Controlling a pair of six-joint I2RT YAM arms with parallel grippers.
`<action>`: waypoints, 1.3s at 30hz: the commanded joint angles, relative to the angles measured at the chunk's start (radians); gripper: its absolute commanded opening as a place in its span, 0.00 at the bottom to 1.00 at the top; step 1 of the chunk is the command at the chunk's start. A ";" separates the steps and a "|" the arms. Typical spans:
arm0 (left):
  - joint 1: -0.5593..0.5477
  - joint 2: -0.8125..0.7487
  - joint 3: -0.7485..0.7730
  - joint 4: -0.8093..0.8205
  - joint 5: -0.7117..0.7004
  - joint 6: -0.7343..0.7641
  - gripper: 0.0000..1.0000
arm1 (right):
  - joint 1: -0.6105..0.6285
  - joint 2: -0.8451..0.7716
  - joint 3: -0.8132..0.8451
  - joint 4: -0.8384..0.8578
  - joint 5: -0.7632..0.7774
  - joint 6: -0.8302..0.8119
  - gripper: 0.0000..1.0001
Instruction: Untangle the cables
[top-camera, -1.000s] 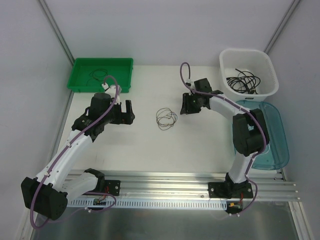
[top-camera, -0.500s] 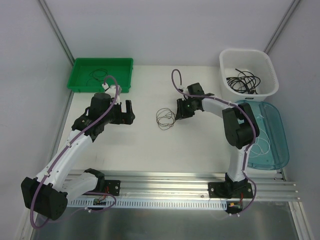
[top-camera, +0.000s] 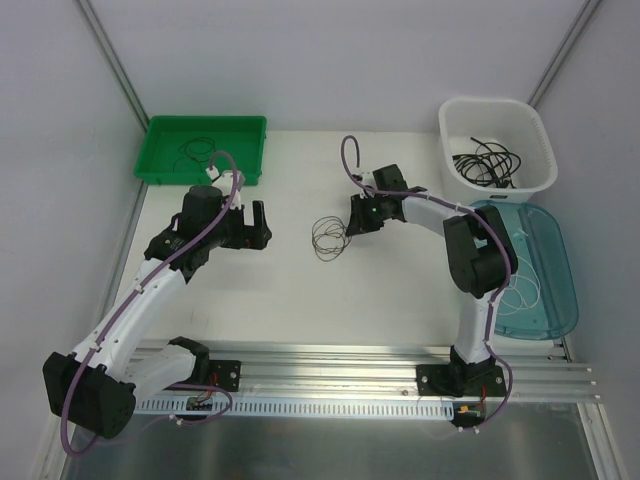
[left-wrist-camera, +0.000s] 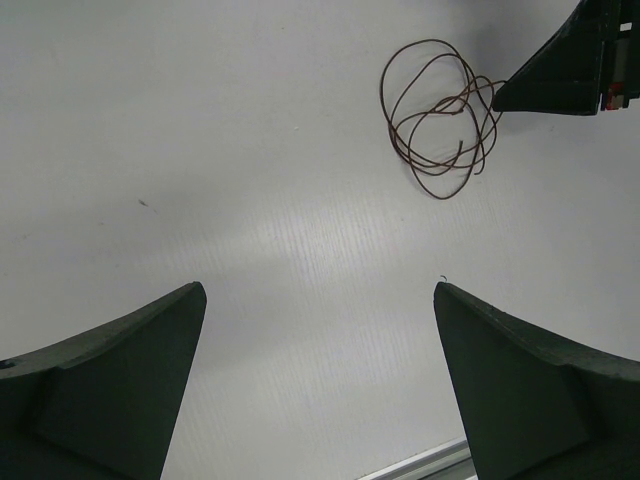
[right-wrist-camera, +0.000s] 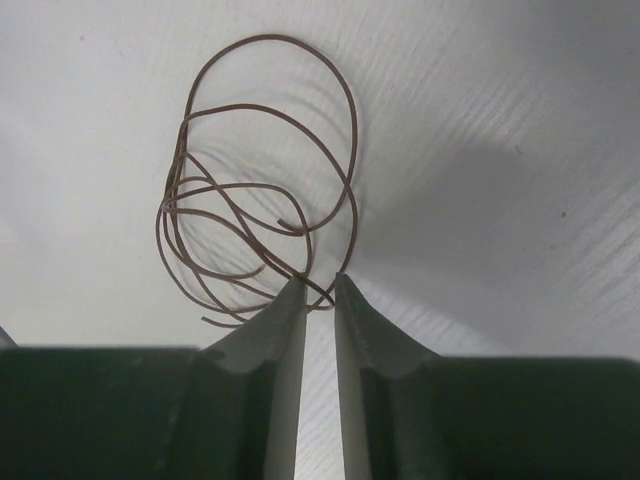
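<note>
A thin brown cable (top-camera: 330, 236) lies in a loose coil of several loops on the white table, mid-field. It also shows in the right wrist view (right-wrist-camera: 255, 190) and the left wrist view (left-wrist-camera: 440, 110). My right gripper (top-camera: 352, 226) is at the coil's right edge. Its tips (right-wrist-camera: 320, 285) stand a narrow gap apart, with a strand of the coil crossing just between them; they are not pinched on it. My left gripper (top-camera: 246, 211) is wide open and empty (left-wrist-camera: 320, 290), over bare table to the left of the coil.
A green tray (top-camera: 160, 165) at the back left holds a small cable (top-camera: 195, 152). A white basket (top-camera: 455, 120) at the back right holds tangled black cables (top-camera: 485, 162). A teal lid (top-camera: 555, 260) lies at the right with a thin white cord (top-camera: 520, 290).
My right gripper has moved slightly left and down at the coil's right edge. The coil and my left arm have not moved.
</note>
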 joint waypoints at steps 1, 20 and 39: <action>0.011 0.001 0.000 0.003 0.025 -0.006 0.99 | 0.007 0.003 0.039 0.040 -0.047 -0.021 0.19; 0.009 0.016 0.008 0.008 0.106 -0.006 0.99 | 0.283 -0.465 0.295 -0.478 0.515 -0.171 0.01; 0.001 0.011 -0.047 0.155 0.493 0.051 0.99 | 0.337 -0.631 0.282 -0.349 0.423 -0.012 0.01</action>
